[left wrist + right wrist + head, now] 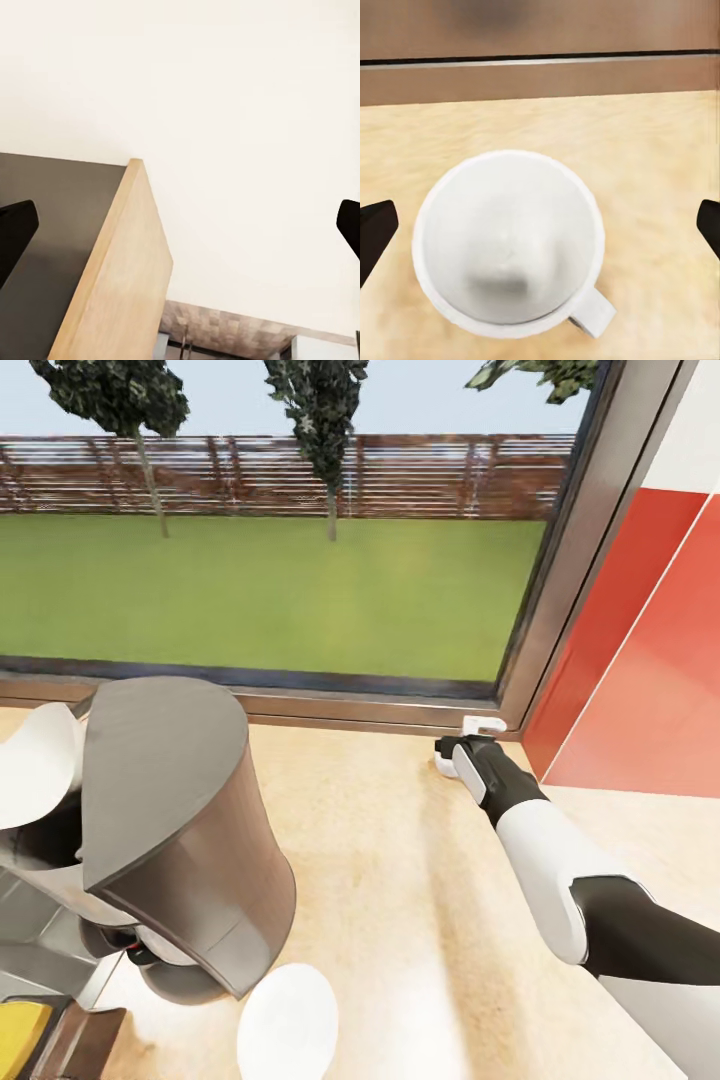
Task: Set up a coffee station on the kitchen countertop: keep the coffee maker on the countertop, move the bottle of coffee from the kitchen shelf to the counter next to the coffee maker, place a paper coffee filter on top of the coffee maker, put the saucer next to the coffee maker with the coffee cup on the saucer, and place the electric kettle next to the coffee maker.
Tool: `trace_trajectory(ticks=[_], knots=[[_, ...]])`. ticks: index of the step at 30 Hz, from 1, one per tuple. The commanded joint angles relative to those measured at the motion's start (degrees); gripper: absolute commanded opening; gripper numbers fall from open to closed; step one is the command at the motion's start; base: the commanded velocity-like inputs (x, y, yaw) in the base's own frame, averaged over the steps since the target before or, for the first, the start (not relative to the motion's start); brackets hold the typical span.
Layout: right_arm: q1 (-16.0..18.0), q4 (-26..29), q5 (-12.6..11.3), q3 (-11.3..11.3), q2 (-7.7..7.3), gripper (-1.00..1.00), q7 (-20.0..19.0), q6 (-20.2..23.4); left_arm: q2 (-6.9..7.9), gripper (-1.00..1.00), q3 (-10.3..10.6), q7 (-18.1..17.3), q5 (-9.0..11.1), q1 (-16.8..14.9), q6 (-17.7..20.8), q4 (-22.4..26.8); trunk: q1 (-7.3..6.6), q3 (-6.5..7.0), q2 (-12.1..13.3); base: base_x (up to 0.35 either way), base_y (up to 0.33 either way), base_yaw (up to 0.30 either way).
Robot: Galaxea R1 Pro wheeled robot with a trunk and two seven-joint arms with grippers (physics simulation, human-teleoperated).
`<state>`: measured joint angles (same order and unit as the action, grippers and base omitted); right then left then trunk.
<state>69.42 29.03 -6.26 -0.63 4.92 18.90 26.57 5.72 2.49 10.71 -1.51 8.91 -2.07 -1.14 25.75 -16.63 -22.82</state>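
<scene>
The right gripper is hovering with jaws spread wide, its fingertips flanking the coffee cup, which is sitting centrally below it on the kitchen countertop. In the head view the cup is lying right of centre, beside the window frame.

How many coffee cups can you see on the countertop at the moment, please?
1: the coffee cup sits on the countertop by the window corner, under the right gripper. Others may be hidden.

A home kitchen, by its fittings: a light wood-look countertop under a wide garden window; a grey coffee maker and white coffee cup on it; red wall panels alongside.
</scene>
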Motion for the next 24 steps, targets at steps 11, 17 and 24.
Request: trace_trajectory(ticks=[11, 17, 24], knots=[[0.0, -0.1, -0.6, -0.1, -2.44, 1.0, 0.4, -0.1, 0.0, 1.0, 0.2, 0.1, -0.2, 0.0, -0.2, -0.1, 0.03, -0.1, -0.1, 0.0, 0.0, 0.002], [0.0, 0.0, -0.6, -0.2, -2.48, 1.0, 0.4, -0.1, 0.0, 1.0, 0.2, 0.2, -0.2, 0.0, -0.2, -0.1, 0.03, -0.1, -0.1, 0.0, 0.0, 0.0], [0.0, -0.1, -0.6, -0.2, -2.46, 1.0, 0.4, -0.1, 0.0, 1.0, 0.2, 0.2, -0.2, 0.0, -0.2, -0.1, 0.03, -0.1, -0.1, 0.0, 0.0, 0.0]])
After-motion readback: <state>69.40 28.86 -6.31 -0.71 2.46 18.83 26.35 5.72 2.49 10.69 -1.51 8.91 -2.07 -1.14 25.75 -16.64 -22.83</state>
